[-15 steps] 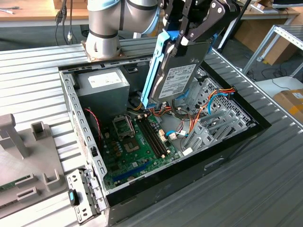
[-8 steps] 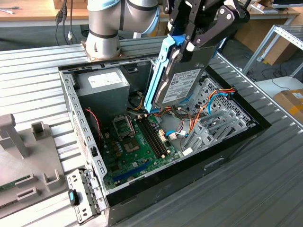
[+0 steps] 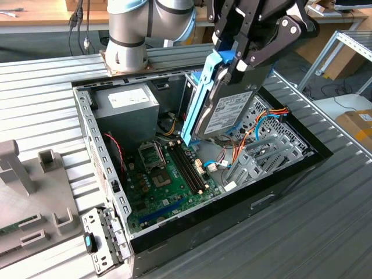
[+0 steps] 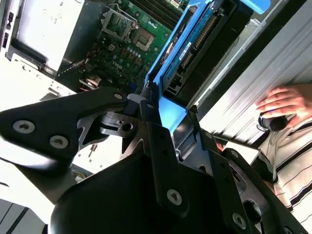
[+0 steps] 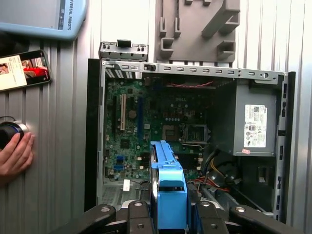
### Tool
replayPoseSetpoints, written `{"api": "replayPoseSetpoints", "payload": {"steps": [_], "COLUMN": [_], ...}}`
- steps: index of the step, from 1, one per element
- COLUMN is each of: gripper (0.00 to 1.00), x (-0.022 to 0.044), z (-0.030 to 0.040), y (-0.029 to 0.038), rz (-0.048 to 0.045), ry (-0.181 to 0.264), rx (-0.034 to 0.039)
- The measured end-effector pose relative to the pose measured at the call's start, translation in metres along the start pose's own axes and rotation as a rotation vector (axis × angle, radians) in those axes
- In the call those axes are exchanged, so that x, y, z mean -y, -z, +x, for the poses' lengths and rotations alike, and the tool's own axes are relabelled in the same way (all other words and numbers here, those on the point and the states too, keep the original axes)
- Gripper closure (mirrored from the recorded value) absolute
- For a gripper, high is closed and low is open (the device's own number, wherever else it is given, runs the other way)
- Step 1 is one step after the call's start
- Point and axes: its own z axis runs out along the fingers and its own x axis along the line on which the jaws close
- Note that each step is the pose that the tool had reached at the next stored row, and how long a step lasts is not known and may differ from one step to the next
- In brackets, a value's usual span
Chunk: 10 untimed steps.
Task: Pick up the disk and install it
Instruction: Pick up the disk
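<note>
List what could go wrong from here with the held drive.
The slim dark grey hard drive in its bright blue carrier hangs tilted from the black gripper, gripped at its upper end; a slip could drop it onto the green motherboard.
Its lower end sits close to loose orange and blue cables, which might snag.
A person's hand rests beside the open black computer case and could be in the arm's way.

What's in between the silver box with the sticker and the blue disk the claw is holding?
A bunch of yellow and black wires sits between the silver box and the disk. You can see it in the exterior view.
</note>
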Motion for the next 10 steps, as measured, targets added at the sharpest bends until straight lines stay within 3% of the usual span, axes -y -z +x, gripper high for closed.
{"api": "replayPoseSetpoints", "payload": {"steps": [5,9,10], "gripper": [0.63,0.63,0.63], "x": [-0.0005,-0.0006,-0.0008], "z": [0.0199,0.0229,0.0233], "y": [0.0015,0.0018,0.0018], "rz": [-0.0001,0.0005,0.0021], "ry": [0.000,0.001,0.002], "rx": [-0.0001,0.0005,0.0041]}}
